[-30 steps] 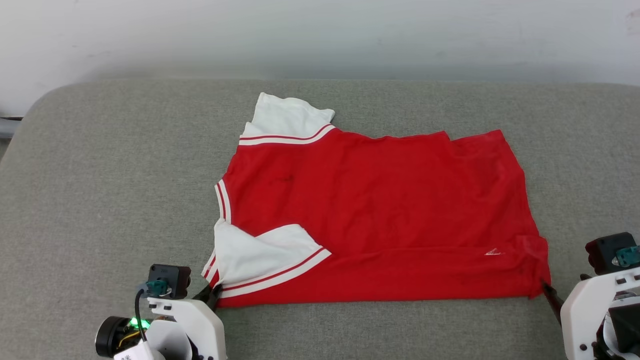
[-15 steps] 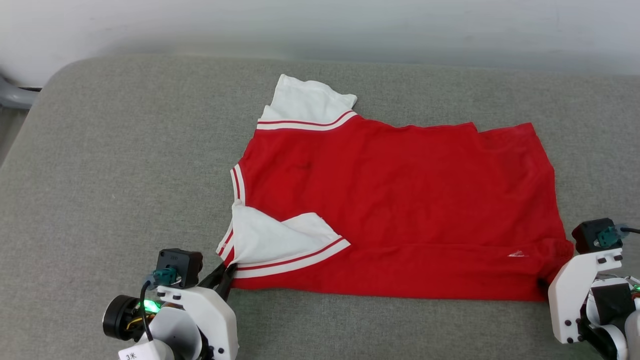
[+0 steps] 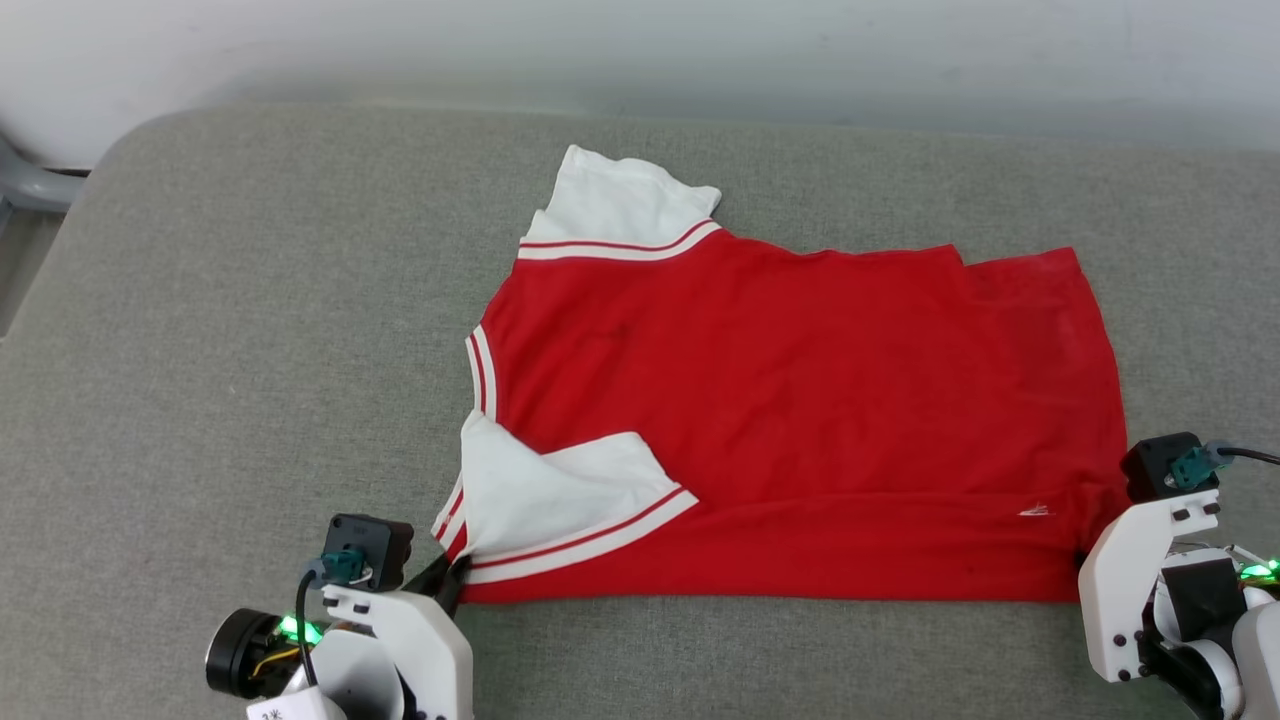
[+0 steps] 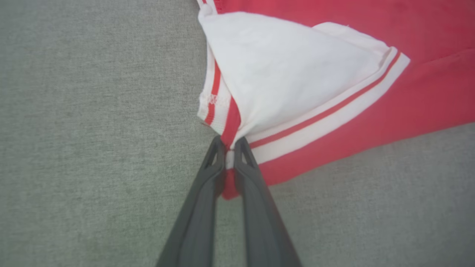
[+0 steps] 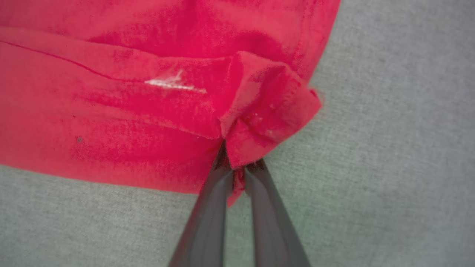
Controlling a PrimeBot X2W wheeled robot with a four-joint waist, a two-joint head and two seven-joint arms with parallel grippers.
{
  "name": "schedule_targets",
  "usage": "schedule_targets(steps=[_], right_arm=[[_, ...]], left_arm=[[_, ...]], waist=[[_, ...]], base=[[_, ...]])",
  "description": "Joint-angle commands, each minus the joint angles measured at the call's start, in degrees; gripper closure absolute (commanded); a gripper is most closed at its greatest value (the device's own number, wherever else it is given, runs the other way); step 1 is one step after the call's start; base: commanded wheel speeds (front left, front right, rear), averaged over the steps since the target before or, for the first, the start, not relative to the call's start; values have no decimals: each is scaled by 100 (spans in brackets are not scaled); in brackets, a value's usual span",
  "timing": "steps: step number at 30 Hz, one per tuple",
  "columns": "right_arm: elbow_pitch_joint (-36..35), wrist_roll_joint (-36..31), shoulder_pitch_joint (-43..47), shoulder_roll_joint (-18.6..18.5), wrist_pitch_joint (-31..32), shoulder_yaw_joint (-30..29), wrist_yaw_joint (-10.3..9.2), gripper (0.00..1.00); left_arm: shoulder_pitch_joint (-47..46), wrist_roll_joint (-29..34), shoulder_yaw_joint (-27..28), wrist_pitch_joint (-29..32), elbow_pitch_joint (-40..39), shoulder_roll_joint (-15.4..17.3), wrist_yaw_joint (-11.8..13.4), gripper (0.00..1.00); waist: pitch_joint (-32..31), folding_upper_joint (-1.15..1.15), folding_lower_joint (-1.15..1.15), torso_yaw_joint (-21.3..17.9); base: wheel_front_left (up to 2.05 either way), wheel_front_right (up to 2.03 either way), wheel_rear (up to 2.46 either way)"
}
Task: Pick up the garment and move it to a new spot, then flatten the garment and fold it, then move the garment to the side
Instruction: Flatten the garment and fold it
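Observation:
The garment (image 3: 800,420), a red jersey with white sleeves and striped trim, lies spread on the grey cushion, plain red side up. My left gripper (image 3: 452,580) is shut on its near left corner by the folded-in white sleeve (image 3: 550,500); in the left wrist view the left gripper (image 4: 230,142) pinches the red and white trim of the garment (image 4: 334,111). My right gripper (image 3: 1085,555) is at the near right hem corner, its fingers mostly behind its white mount. In the right wrist view the right gripper (image 5: 237,167) is shut on a bunched fold of the garment (image 5: 111,111).
The grey fabric cushion (image 3: 250,350) stretches wide to the left and behind the jersey. A pale wall (image 3: 640,50) runs along its far edge. A grey bar (image 3: 30,185) shows past the cushion's far left corner.
My right gripper has moved in onto the near right hem corner and shut on it. The head camera has shifted, so the whole scene sits differently. The left grip is unchanged.

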Motion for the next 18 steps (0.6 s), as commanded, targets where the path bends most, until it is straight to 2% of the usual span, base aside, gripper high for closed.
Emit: schedule_targets(steps=[1,10,18], right_arm=[[235,32,150,-54,56,58,-5,100],[-89,324,396,-465,233,111,-6,100],[-699,647,981,-768,583,-30,-7,100]], left_arm=[[61,7,-42,42,69,35,-16,100],[281,-54,-91,115,160,232,-38,100],[714,-107,-216,328,-143,448,87,100]], waist=[[-88,0,0,-41],[-569,0,0,-185],[-869,0,0,-220]], base=[[0,0,0],[0,0,0],[0,0,0]])
